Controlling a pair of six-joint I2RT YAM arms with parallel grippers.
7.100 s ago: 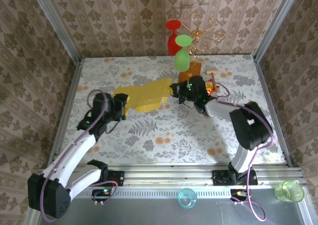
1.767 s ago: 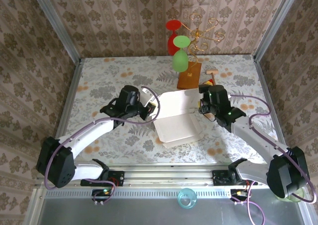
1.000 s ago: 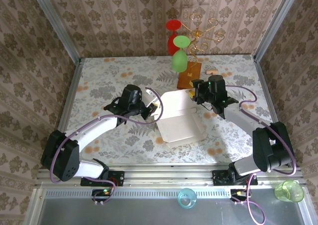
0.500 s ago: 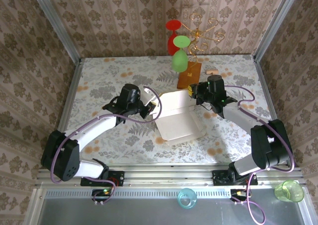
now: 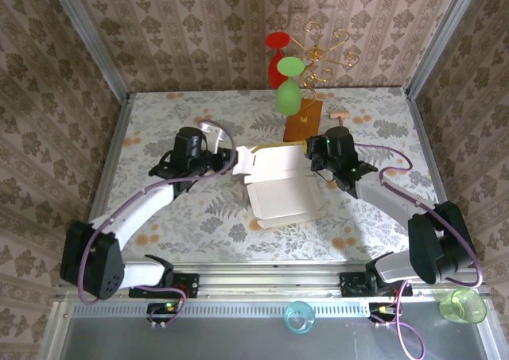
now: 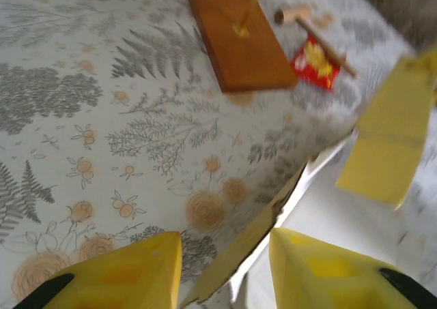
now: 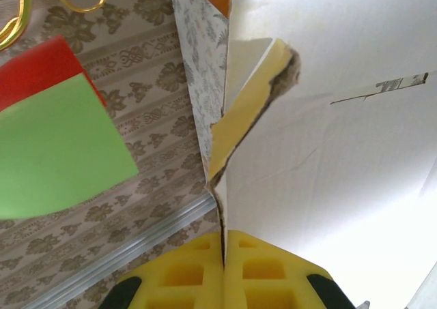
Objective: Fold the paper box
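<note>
Paper box (image 5: 282, 193) was seen mid-bench (image 5: 175, 114), white inner side up, as a shallow tray with a panel raised along its far side. Right pincer (image 5: 316, 161) was placed at the box's far-right corner. In the right wrist view it was clamped on a thin upright wall of the box, pads (image 7: 252, 278) pressed together on the edge. Left pincer (image 5: 232, 163) was positioned at the box's far-left edge. In the left wrist view its fingers (image 6: 136, 268) were held apart with the box's edge seen in the gap — contact could not be confirmed. A yellow flap (image 6: 389, 138) was seen raised at the right of that view, blurred. Wooden block (image 5: 305, 120) was located just beyond the box toward the far side, carrying the wire stand (image 5: 322, 54). Red packet (image 6: 314, 60) was seen lying just right of the block. Green glass (image 5: 288, 94) and red glass (image 5: 277, 58) were seen at the stand — both well above the bench.
</note>
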